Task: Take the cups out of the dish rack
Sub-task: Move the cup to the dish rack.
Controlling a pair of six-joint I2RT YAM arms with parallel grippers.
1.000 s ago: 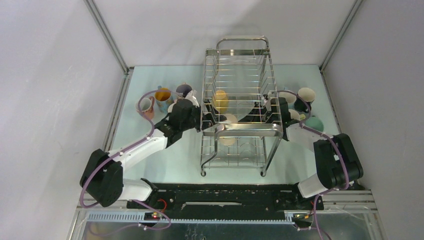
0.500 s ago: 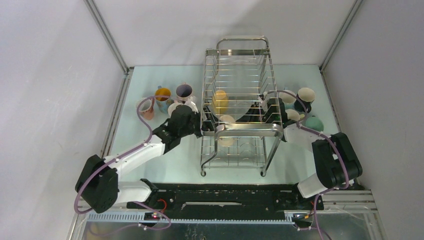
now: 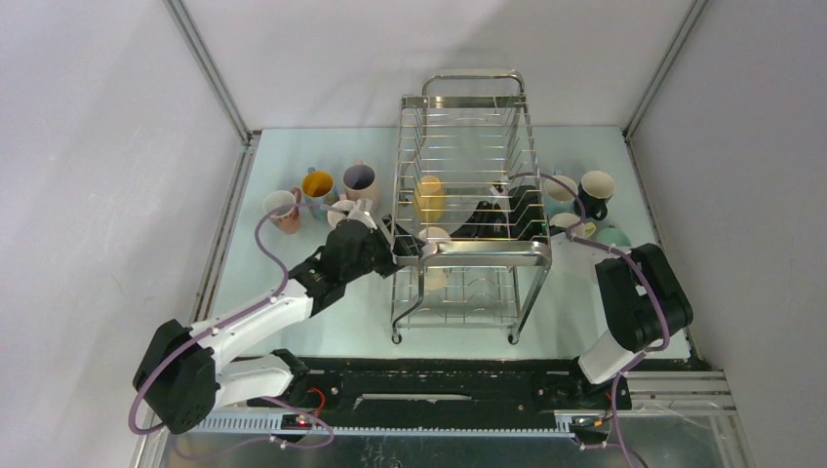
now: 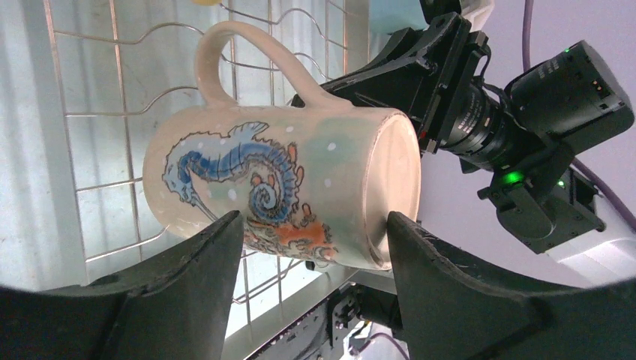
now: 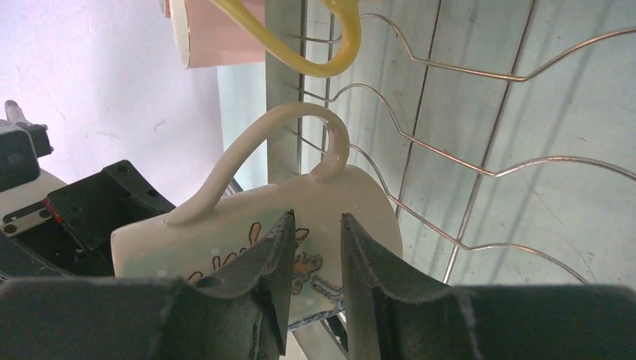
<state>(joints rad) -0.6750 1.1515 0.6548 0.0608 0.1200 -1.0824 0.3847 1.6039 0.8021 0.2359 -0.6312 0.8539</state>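
Dish rack (image 3: pixel 483 252): 1, two tiers.
Cups in rack: 2. These are the yellow cup (image 3: pixel 429 198) and the cream seahorse cup (image 4: pixel 285 187).
Cups on worktop (image 3: pixel 302 156), left of rack: 4. These are the pink cup (image 3: pixel 283 208), orange-lined cup, purple-lined cup and white cup.
Right of rack: 3 certain, the pale cup (image 3: pixel 561 195), black cup (image 3: pixel 595 187) and green cup (image 3: pixel 612 237). A possible fourth is half hidden.
End effectors: 2, the left end effector (image 4: pixel 311 240) and right end effector (image 5: pixel 315 255).

Dish rack (image 3: pixel 473 146) wires crowd the cream mug (image 4: pixel 285 187) (yellow mug (image 3: pixel 429 195) just beyond); bare table (image 3: pixel 361 317) lies open left of the rack.
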